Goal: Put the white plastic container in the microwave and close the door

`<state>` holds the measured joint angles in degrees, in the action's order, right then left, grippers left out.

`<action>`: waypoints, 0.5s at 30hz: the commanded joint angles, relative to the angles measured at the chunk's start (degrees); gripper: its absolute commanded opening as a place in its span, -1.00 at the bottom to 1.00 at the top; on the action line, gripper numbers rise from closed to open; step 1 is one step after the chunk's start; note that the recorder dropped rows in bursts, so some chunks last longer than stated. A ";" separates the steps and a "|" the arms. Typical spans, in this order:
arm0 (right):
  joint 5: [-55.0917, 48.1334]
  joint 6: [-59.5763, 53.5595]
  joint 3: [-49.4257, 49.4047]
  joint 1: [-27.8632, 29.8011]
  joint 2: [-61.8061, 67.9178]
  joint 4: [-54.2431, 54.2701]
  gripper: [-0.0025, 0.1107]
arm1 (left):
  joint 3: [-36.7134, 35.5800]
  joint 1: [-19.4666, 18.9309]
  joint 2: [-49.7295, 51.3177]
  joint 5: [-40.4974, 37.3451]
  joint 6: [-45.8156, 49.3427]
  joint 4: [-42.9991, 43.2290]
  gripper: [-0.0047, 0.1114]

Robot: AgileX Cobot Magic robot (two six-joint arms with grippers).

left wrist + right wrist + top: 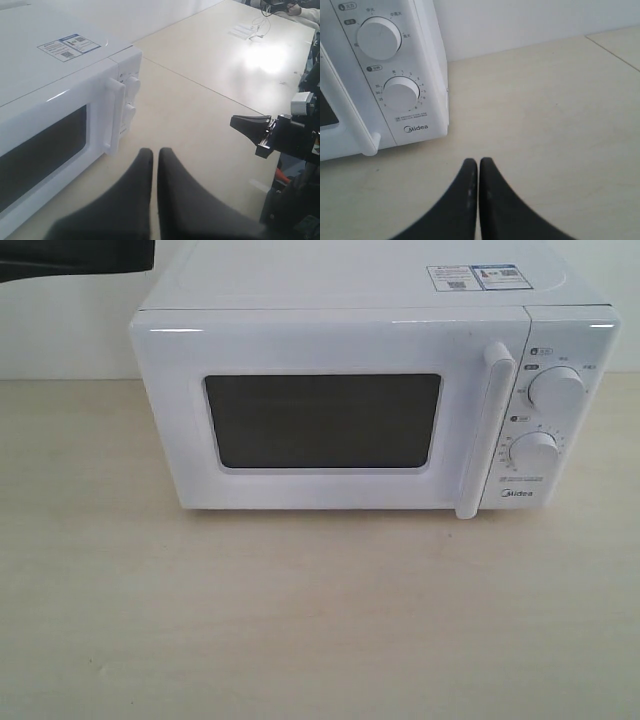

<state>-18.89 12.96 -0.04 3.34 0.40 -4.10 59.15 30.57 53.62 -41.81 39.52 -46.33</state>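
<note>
The white microwave [370, 400] stands at the back of the pale table, its door [320, 410] shut, dark window and long white handle [485, 430] facing me. It also fills one side of the left wrist view as the microwave [55, 100], and its dial panel shows as the microwave [390, 75] in the right wrist view. My left gripper [154, 152] is shut and empty, hovering high over the table well away from the handle [114, 115]. My right gripper [478, 162] is shut and empty, over the table in front of the dial side. The white plastic container is out of view.
The other arm's black gripper [250, 122] shows at one edge of the left wrist view. A wall rises behind the microwave. Papers and cables [250, 31] lie on a far table. A dark object [70, 258] sits at the exterior view's upper left corner.
</note>
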 commanded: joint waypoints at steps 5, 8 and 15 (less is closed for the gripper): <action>0.19 -0.17 0.04 0.17 -0.40 -0.11 -0.93 | -0.06 -1.65 -6.94 3.18 -0.53 4.37 -0.84; 0.19 -0.17 0.04 0.17 -0.40 -0.11 -0.93 | -0.06 -4.65 -11.88 5.36 -0.30 6.78 -0.84; 0.19 -0.17 0.04 0.17 -0.40 -0.11 -0.93 | -0.89 -12.62 -24.89 5.36 -0.57 13.74 -0.84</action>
<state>-18.89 12.96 -0.04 3.34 0.37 -3.99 59.15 20.84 33.42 -36.92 39.52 -35.36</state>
